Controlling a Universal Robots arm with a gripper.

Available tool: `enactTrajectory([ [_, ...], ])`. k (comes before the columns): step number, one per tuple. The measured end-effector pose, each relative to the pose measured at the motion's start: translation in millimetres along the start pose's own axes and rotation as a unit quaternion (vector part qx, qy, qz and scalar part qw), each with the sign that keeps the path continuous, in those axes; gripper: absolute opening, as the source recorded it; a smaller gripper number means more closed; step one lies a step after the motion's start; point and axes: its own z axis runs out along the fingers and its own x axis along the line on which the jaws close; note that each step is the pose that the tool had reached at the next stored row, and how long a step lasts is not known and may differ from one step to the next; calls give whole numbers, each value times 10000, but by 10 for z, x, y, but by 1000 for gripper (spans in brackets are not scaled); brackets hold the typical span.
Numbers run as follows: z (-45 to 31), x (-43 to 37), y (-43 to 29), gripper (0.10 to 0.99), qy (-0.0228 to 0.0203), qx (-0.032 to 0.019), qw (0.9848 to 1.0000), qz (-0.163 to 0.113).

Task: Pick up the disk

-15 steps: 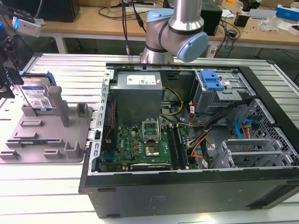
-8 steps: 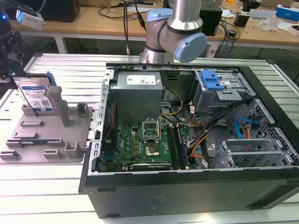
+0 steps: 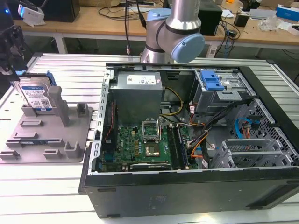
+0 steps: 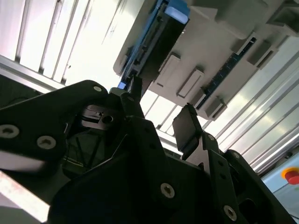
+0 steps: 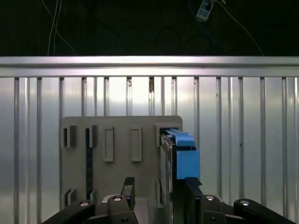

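Nearest the exterior camera, six o'clock: an open computer case (image 3: pixel 187 191) lies on its side, with a green motherboard (image 3: pixel 140 144) and coloured wiring exposed.
Deeper in the case: a grey power supply (image 3: pixel 138 84) sits toward twelve o'clock of the motherboard. A blue latch (image 3: pixel 211 80) sits on the drive bay at about two o'clock.
Table: a ribbed aluminium table (image 3: pixel 42 186) carries both the case and the tray.
Tray: the grey slotted tray (image 3: pixel 70 140) lies flat just beside the case, at nine o'clock from it, with several posts standing up from it.
Disk: the disk (image 3: pixel 36 95) stands upright on edge in a slot at the tray's far corner, toward ten o'clock in the exterior view. Its white-and-blue label faces the camera, and a blue rail runs along its side. It appears edge-on in both wrist views (image 5: pixel 180 154) (image 4: pixel 154 42), seated in the tray.
Gripper: the gripper (image 5: pixel 159 182) hangs near the disk with its black fingers (image 4: pixel 189 126) spread apart and nothing between them. One finger lines up with the disk's blue edge, and the other is over the tray. Whether either finger touches the disk cannot be told.
Arm: the silver arm (image 3: pixel 175 28) with its blue-capped joint rises behind the case at twelve o'clock.
Farthest: wooden benches (image 3: pixel 93 21) hold cables and boxes.
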Motion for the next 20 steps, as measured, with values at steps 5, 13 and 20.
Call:
enactTrajectory([
  [5, 3, -105, 100, 541, 0, 38, 10000, -7],
  [13, 7, -108, 209, 541, 0, 94, 10000, -7],
  [20, 37, -111, 198, 541, 0, 94, 10000, -7],
])
